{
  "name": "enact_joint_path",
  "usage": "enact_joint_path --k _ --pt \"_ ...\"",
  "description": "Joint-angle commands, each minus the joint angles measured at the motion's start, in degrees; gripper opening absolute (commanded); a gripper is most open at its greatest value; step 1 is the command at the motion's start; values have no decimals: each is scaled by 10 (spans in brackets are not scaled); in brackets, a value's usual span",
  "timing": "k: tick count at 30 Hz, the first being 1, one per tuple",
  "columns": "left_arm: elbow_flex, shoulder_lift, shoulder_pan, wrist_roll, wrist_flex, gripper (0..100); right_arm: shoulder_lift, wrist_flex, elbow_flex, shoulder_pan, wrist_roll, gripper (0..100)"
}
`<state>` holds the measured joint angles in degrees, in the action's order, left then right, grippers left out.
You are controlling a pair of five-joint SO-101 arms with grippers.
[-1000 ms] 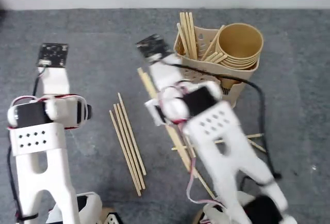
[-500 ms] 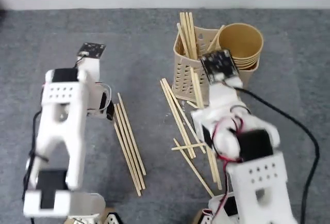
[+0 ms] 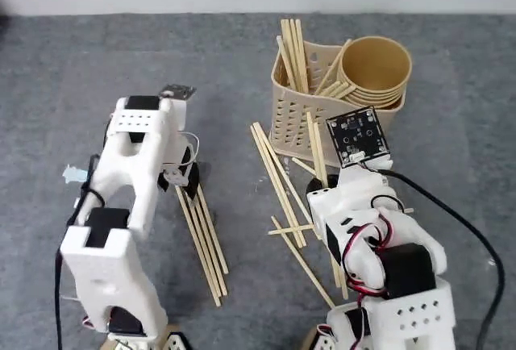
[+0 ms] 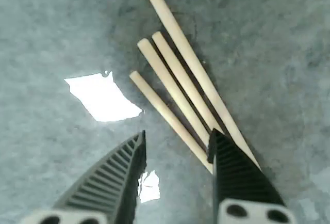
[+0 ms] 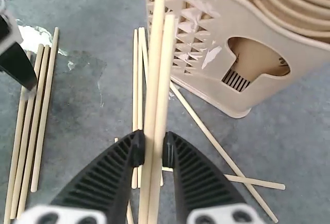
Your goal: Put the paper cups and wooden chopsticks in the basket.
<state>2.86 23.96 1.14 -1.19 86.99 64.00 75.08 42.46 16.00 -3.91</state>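
Note:
The beige basket [image 3: 294, 120] stands at the back right with stacked paper cups [image 3: 376, 66] and several chopsticks [image 3: 292, 45] in it. My right gripper [image 5: 151, 149] is shut on two chopsticks [image 5: 157, 64] that point at the basket's near wall [image 5: 206, 53]; the held chopsticks [image 3: 316, 147] lean beside the basket in the high view. My left gripper [image 4: 178, 133] is open, low over the far ends of a row of loose chopsticks [image 4: 175, 90]. From above, that left gripper [image 3: 184, 187] sits at the top of the row [image 3: 205, 241].
More loose chopsticks [image 3: 278, 179] lie crossed on the grey mat between the arms and in front of the basket. A pale shiny patch [image 4: 103, 97] lies on the mat beside the left gripper. The left arm's dark finger [image 5: 15, 61] shows in the right wrist view.
The right arm swung from the middle pile over to the basket with chopsticks, then drew back a little. The left arm came in from the far left and dropped onto the left row.

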Motion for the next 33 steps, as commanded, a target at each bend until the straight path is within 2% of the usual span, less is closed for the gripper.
enact_joint_path --k 1,12,19,26,33 --pt "-29 14 -4 -11 4 192 10 -7 -2 -7 -6 8" --pt "-29 94 7 -15 -17 186 11 -7 -2 -7 -6 8" --pt "-28 97 6 -15 -25 45 13 -8 -2 -7 -6 8" --pt "-31 91 7 -14 -22 13 13 -9 -2 -7 -6 8" --pt "-104 91 8 -13 41 13 14 -9 -2 -7 -6 8"
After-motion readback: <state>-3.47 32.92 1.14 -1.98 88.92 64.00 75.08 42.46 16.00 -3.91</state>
